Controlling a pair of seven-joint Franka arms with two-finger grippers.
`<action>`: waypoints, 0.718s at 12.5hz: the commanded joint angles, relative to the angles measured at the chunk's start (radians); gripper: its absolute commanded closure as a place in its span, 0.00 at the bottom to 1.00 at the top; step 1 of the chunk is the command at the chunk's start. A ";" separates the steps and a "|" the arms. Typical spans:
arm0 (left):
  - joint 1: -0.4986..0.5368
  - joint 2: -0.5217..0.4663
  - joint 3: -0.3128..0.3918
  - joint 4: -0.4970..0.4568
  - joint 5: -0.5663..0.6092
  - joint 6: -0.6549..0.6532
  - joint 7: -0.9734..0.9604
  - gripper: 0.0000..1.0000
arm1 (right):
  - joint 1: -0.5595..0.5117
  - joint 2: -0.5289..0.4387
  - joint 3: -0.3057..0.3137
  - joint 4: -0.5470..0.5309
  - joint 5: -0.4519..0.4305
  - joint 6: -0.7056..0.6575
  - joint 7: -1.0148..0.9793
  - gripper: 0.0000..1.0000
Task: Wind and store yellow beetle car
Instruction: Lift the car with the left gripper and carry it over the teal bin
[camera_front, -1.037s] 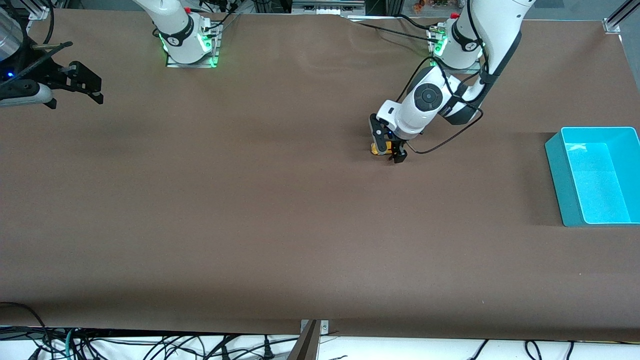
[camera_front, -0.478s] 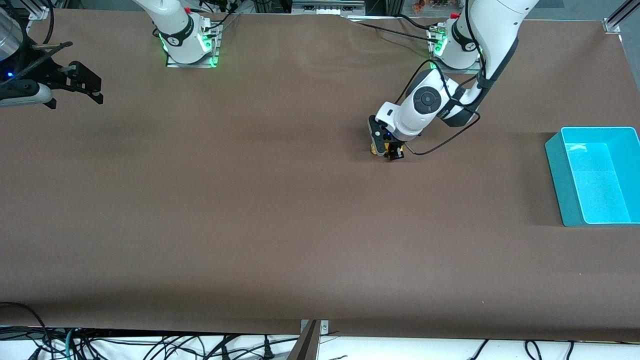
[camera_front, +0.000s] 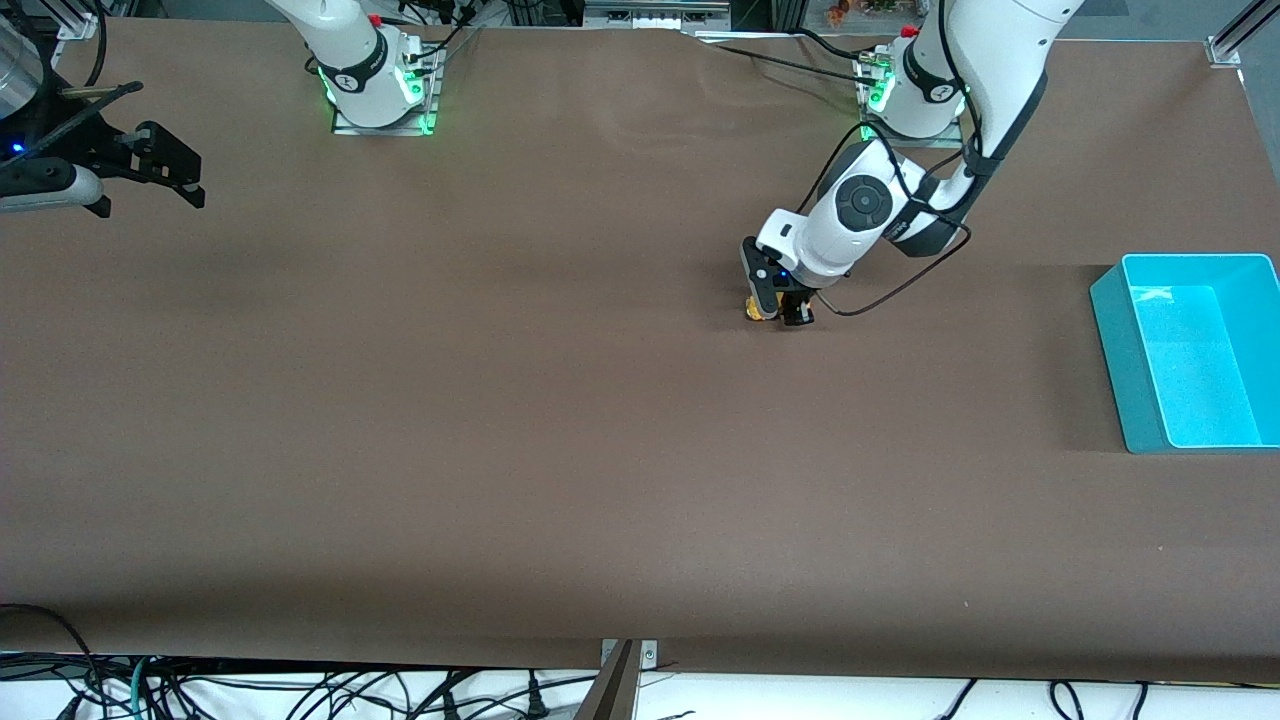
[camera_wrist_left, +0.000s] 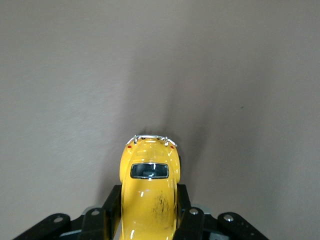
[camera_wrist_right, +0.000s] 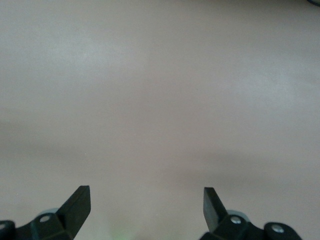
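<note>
The left end effector (camera_front: 777, 308) is clamped on the car (camera_wrist_left: 148, 192), its two fingers (camera_wrist_left: 114, 202) pressed against the car's flanks with the body tail-out between them, the wheels at or just above the worktop (camera_front: 520, 420) roughly mid-worktop toward the left arm's end. The car looks light and rigid, a hard glossy shell that could slip under a weak pinch; gripping across the sides, low and about mid-body as here, seems the sound hold, since it keeps the wheels free to roll against the surface for winding, and the roof and bumper trim look like poor places to squeeze. Outward from there, the bin (camera_front: 1190, 350) sits at the worktop's edge toward the left arm's end, well apart from the car and a little nearer the front camera, and looks empty. The right end effector (camera_wrist_right: 145, 200) hangs with its fingers spread wide and holding nothing, over bare worktop at the right arm's end, waiting. Compared with a second ago, the left end effector and car drew back slightly toward the arm bases and have now come forward again toward the bin's end, which reads as a back-and-forth winding stroke; the right arm has not moved.
</note>
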 joint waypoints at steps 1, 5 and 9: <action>0.051 -0.095 -0.005 0.076 0.027 -0.214 0.028 0.74 | -0.001 0.008 0.001 0.028 -0.012 -0.021 0.016 0.00; 0.150 -0.007 0.000 0.528 0.025 -0.781 0.240 0.74 | -0.001 0.007 0.001 0.035 -0.012 -0.023 0.014 0.00; 0.279 0.006 0.005 0.656 0.027 -0.928 0.355 0.73 | -0.001 0.007 0.001 0.035 -0.011 -0.023 0.014 0.00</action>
